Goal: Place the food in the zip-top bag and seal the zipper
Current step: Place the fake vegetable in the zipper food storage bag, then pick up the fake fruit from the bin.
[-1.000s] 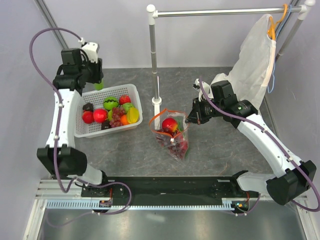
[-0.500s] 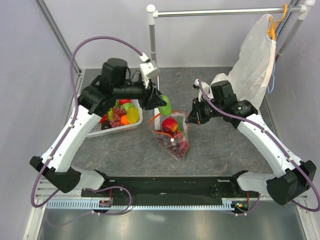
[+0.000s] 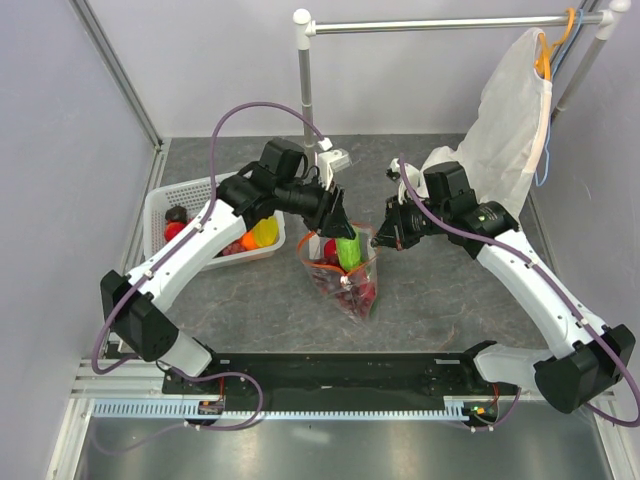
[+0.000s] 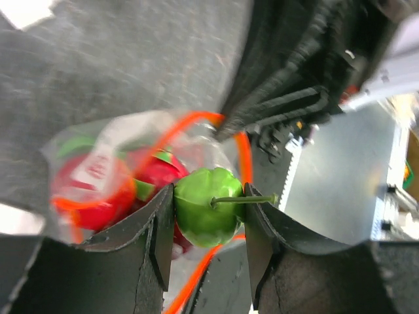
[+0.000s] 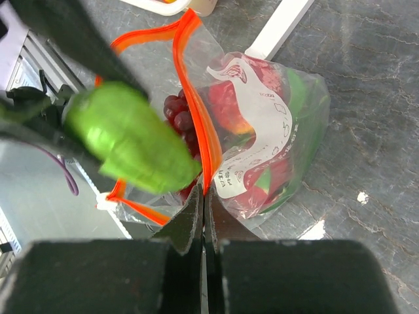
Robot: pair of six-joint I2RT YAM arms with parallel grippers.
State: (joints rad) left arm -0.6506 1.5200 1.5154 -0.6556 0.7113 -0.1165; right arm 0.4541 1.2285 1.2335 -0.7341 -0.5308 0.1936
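My left gripper is shut on a green toy pepper and holds it right above the open mouth of the zip-top bag. The pepper also shows in the top view and the right wrist view. My right gripper is shut on the bag's orange-red zipper edge and holds the mouth up and open. The clear bag holds red apples, purple grapes and green pieces. More food lies in the white basket at left.
A white rack post on a foot stands just behind the bag. A white garment cover hangs on the rail at back right. The basket sits under my left arm's forearm.
My left arm swung right from the basket, carrying the green pepper, and now holds it over the bag's mouth. My right arm has not moved.
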